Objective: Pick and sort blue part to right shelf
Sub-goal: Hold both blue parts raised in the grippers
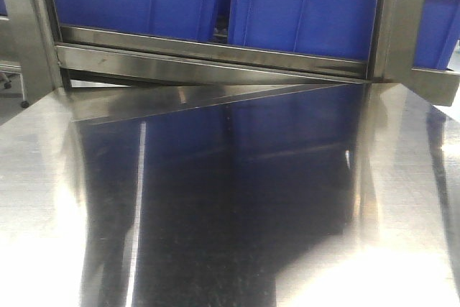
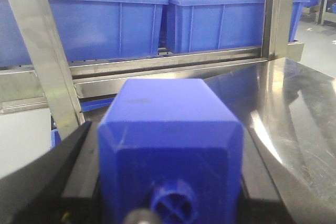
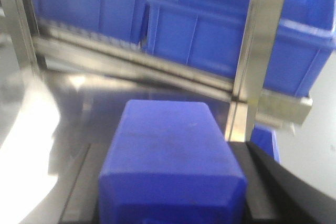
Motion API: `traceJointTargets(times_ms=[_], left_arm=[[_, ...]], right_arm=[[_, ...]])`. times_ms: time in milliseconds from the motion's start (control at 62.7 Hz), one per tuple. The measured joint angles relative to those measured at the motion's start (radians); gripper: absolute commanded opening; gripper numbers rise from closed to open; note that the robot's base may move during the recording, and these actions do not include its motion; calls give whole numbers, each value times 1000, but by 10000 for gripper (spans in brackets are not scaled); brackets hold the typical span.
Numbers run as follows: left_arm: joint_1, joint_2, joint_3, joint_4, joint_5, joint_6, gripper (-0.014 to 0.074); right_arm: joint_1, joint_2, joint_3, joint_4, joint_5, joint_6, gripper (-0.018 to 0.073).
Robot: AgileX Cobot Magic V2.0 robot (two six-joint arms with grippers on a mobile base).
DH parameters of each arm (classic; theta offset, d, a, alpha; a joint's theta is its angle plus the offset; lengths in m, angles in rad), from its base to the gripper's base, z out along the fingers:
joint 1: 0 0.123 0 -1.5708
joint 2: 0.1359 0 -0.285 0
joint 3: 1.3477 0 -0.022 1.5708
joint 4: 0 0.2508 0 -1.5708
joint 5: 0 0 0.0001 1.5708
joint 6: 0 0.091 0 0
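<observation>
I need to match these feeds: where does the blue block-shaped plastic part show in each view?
Exterior front-facing: not in it.
Left wrist-mounted: the blue block-shaped plastic part fills the lower centre, between dark fingers.
Right wrist-mounted: a second blue block, lower centre, likewise between fingers.
Shared landmark: the shelf's upright stainless-steel post, right of centre in all three.
</observation>
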Motion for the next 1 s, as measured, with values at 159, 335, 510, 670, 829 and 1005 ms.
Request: traceJointTargets(times_ms=[159, 335, 510, 670, 829, 1005], left_arm=[[0, 0, 0, 0, 0, 0, 281], [0, 0, 0, 0, 0, 0, 281], [0, 0, 0, 0, 0, 0, 281], [0, 0, 0, 0, 0, -2, 281], [0, 0, 0, 0, 0, -2, 281], [0, 0, 0, 0, 0, -2, 281]], right_arm=[[0, -69, -4, 0, 2, -2, 260], [0, -71, -4, 0, 6, -4, 260], [0, -71, -6, 0, 6, -4, 260], [0, -71, -6, 0, 6, -4, 260], [0, -71, -6, 0, 6, -5, 260], [0, -71, -6, 0, 6, -5, 260]])
